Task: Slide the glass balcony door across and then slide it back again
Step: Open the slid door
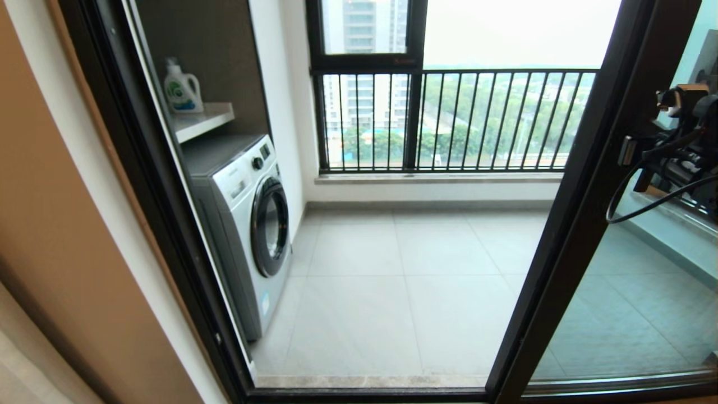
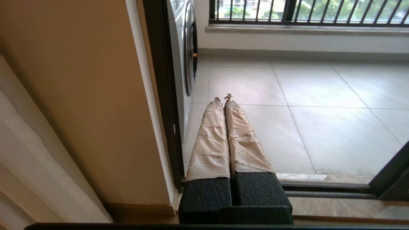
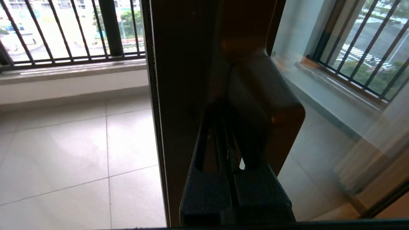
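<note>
Beyond the doorway lies a balcony floored in large pale grey tiles (image 1: 392,269), smooth and faintly glossy, with thin grout lines. At its left side stands a white front-loading washer (image 1: 247,224) with a round dark porthole; above it a white shelf (image 1: 202,119) carries a white detergent bottle (image 1: 182,90). Across the far side runs a window with black railing bars (image 1: 460,120) over a pale stone sill, with towers and trees outside. A tan wall (image 1: 50,224) with a white edge strip borders the opening on the left, next to the dark fixed frame (image 1: 146,185).

The door (image 1: 583,213) stands toward the right of the opening, its slim dark brown metal post leaning across the head view and its clear glass pane reaching to the right edge; the gap to its left is wide open.

The right gripper (image 3: 228,140) is up against that post. In the right wrist view its black textured fingers lie close together, pressed on the inner face of the post beside the door's rounded brown handle (image 3: 268,105), with nothing clasped between them. The arm's body and cables show at the right edge of the head view.

The left gripper (image 2: 223,97) hangs low by the wall and bottom track (image 2: 319,188), its two long fingers, wrapped in crinkled beige tape, closed together and empty.
</note>
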Tool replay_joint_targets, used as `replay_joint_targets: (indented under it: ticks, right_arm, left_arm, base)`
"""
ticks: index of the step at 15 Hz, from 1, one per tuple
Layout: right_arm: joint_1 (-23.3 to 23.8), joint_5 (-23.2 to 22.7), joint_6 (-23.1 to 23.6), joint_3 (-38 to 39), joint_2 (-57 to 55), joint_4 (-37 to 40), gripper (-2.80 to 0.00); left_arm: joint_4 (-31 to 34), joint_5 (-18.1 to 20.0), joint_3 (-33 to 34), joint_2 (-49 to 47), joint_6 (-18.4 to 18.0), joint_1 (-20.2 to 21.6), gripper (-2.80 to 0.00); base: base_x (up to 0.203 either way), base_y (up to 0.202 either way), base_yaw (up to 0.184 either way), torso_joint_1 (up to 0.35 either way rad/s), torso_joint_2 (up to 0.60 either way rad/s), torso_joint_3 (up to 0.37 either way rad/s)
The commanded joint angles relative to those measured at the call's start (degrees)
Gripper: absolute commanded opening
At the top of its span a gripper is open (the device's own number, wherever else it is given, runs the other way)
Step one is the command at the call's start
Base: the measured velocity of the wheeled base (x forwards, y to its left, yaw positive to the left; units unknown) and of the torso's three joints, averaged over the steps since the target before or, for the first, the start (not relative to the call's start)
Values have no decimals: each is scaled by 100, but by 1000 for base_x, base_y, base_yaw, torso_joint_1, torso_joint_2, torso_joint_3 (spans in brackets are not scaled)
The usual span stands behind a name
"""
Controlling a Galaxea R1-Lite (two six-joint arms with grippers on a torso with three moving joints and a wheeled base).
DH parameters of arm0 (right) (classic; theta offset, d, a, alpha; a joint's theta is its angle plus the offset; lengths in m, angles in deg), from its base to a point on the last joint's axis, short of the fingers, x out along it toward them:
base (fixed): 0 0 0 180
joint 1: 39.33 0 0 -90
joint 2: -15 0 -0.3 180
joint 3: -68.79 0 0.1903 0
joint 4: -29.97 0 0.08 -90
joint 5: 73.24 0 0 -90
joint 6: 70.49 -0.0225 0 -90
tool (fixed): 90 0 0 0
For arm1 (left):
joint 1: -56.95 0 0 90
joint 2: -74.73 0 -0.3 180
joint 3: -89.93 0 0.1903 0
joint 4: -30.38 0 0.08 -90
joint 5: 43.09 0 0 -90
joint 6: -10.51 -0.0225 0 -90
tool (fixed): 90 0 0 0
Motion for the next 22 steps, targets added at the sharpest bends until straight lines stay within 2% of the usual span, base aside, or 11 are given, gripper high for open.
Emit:
replay_joint_targets:
  ticks: [1,7,11,15,22]
  right_arm:
    - [-25,-39,7,-4,-11,-19,-280]
    - [-69,-69,-5,105,101,-26,-280]
    - [-201,-635,-34,590,603,-28,-280]
    - [-506,-654,-49,949,1156,-16,-280]
    - [-893,-645,-190,2847,3044,13,-280]
  left_arm:
    - [-7,2,0,-9,1,4,-280]
    - [-7,2,0,-9,1,4,-280]
    - [-7,2,0,-9,1,4,-280]
    - [-7,2,0,-9,1,4,-280]
    - [-7,2,0,-9,1,4,-280]
  base:
    - [0,0,0,0,0,0]
    - [0,0,0,0,0,0]
    - [0,0,0,0,0,0]
    - [0,0,0,0,0,0]
    - [0,0,0,0,0,0]
